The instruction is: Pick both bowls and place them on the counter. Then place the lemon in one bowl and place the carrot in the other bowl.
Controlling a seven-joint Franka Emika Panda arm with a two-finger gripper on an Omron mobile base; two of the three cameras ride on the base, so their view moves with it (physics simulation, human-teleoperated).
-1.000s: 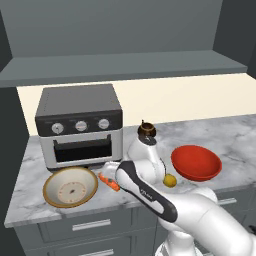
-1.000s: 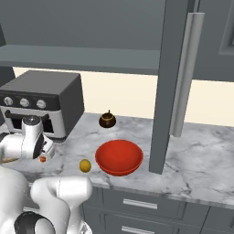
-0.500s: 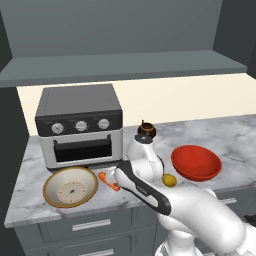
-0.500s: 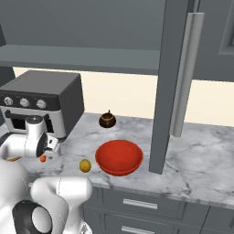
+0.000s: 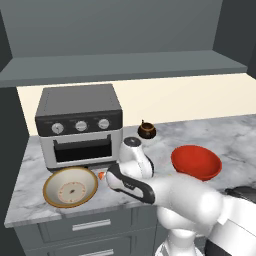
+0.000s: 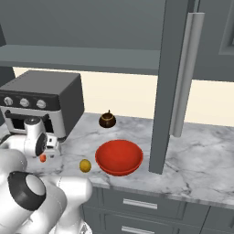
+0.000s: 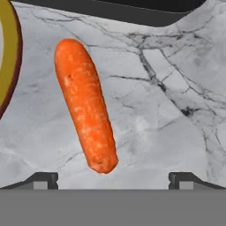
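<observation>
The orange carrot [image 7: 86, 106] lies flat on the marble counter [image 7: 167, 114], its tapered end toward my fingertips [image 7: 42, 180]. My gripper [image 7: 113, 180] hovers just above it, open and holding nothing, with the carrot's tip between the two fingers. To the carrot's left, the cream-white bowl with a tan rim [image 5: 70, 186] sits in front of the oven. At the counter's right side stands the red bowl [image 6: 119, 156], with the yellow lemon [image 6: 85, 165] just left of it. From the right base view, the carrot [image 6: 43, 158] peeks out under my hand.
A dark toaster oven [image 5: 80, 127] stands at the back left, close behind my hand. A small brown knobbed pot [image 6: 107, 120] sits by the wall. An open grey cabinet door with a long handle [image 6: 185, 75] hangs right of the red bowl.
My hand has dropped lower over the carrot and now covers most of it in the left base view. Its fingers stay open, and the bowls and lemon have not moved.
</observation>
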